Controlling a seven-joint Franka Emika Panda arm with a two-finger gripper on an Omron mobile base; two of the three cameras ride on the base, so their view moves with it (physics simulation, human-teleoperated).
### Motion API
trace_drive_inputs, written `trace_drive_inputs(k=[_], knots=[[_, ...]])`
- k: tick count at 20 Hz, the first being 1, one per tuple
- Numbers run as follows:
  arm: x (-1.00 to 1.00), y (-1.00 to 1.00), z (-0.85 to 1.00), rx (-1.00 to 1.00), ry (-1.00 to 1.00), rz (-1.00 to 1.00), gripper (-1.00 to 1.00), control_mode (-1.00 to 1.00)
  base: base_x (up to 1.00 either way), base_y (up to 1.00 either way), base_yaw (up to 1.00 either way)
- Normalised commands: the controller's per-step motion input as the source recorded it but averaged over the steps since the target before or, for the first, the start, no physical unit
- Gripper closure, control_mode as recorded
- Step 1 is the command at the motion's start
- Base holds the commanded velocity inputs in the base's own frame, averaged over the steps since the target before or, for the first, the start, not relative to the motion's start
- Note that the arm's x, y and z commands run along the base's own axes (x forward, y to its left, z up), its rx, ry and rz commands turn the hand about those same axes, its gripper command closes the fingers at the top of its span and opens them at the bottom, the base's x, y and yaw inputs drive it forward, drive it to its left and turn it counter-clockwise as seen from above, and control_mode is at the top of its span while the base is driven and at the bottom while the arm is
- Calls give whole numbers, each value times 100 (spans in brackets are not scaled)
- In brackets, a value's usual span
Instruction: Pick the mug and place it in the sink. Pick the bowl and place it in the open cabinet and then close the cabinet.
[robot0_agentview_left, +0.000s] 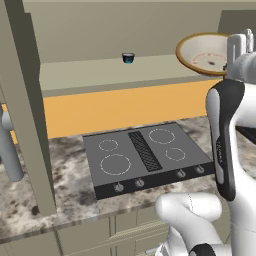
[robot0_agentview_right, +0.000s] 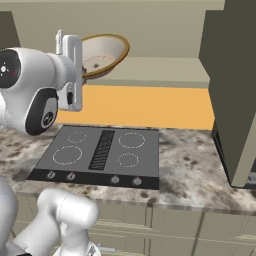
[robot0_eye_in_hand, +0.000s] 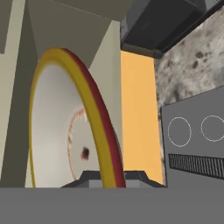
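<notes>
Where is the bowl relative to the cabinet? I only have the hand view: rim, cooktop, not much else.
Observer: The bowl is tilted, up at the level of the open cabinet's shelf, above the cooktop.
Operator: Anything on that shelf?
Observer: A tiny dark blue cup, further left along the shelf in the left base view, well apart from the bowl.
Operator: Doors?
Observer: Both open: one door juts out at the left of the left base view, the other door at the right of the right base view.
</notes>
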Motion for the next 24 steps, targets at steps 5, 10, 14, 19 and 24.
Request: trace_drive_inputs(k=[5, 10, 14, 19, 24], knots=[[44, 0, -2, 0, 0, 0, 100, -100, 0, 0, 0], [44, 0, -5, 2, 0, 0, 100, -100, 0, 0, 0], [46, -2, -15, 5, 0, 0, 100, -100, 0, 0, 0], [33, -1, -30, 4, 0, 0, 100, -100, 0, 0, 0], [32, 0, -30, 3, 0, 0, 100, -100, 0, 0, 0]])
